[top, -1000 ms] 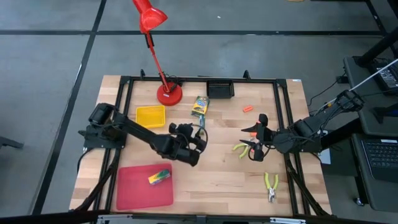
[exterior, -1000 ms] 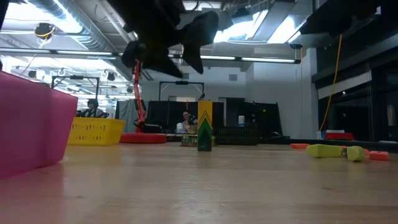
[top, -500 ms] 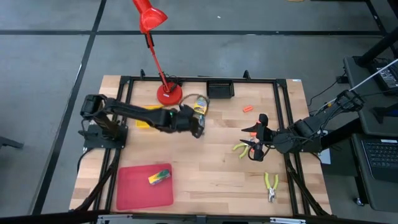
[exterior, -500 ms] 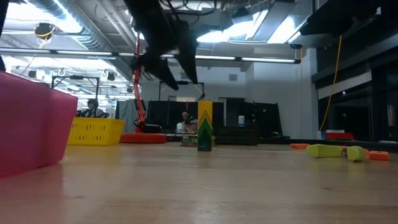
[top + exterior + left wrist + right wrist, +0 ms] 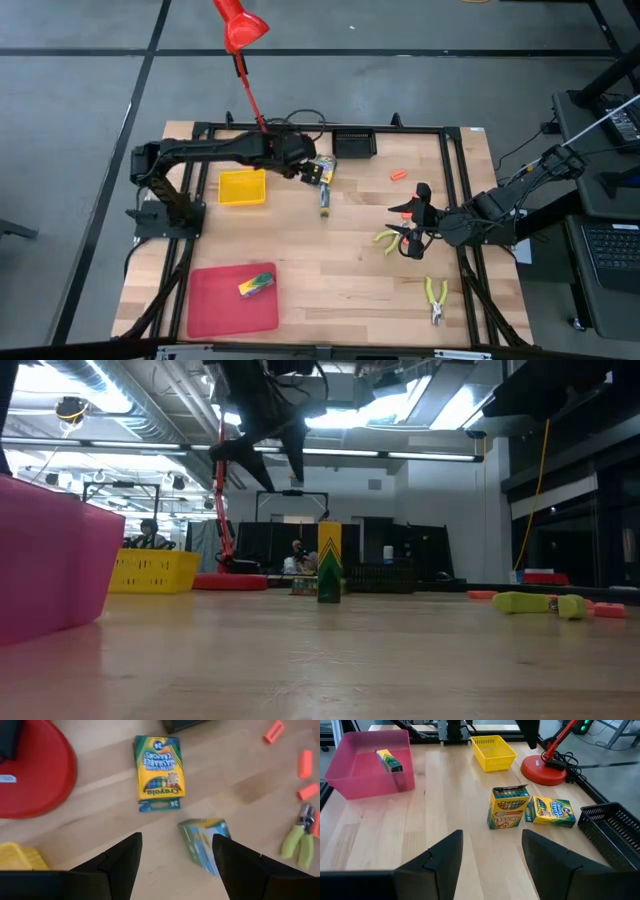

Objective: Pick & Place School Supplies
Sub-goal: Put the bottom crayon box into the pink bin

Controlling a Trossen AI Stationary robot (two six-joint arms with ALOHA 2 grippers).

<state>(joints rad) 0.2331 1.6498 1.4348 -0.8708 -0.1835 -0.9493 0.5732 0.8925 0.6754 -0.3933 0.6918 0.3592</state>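
Observation:
My left gripper (image 5: 312,172) hovers open over two green-and-yellow crayon boxes near the lamp base. One box (image 5: 159,772) lies flat on the table. The other box (image 5: 204,845) stands on its end just past my fingers, which touch neither. A third box (image 5: 256,283) lies in the red tray. My right gripper (image 5: 408,232) waits open at the table's right side, beside green-handled pliers (image 5: 386,238). Another pair of pliers (image 5: 435,298) lies nearer the near edge. Stubby orange pieces (image 5: 398,175) lie right of the boxes.
The red lamp's base (image 5: 272,150) sits just left of the boxes, with its cord behind it. The black tray (image 5: 354,143) is at the far edge, the yellow tray (image 5: 242,187) is left of my left gripper, and the red tray (image 5: 232,298) is at the near left.
My left arm has swung from the middle of the table toward the far edge and risen, ending above the crayon boxes beside the lamp base. Its fingers stayed open. The boxes have not moved.

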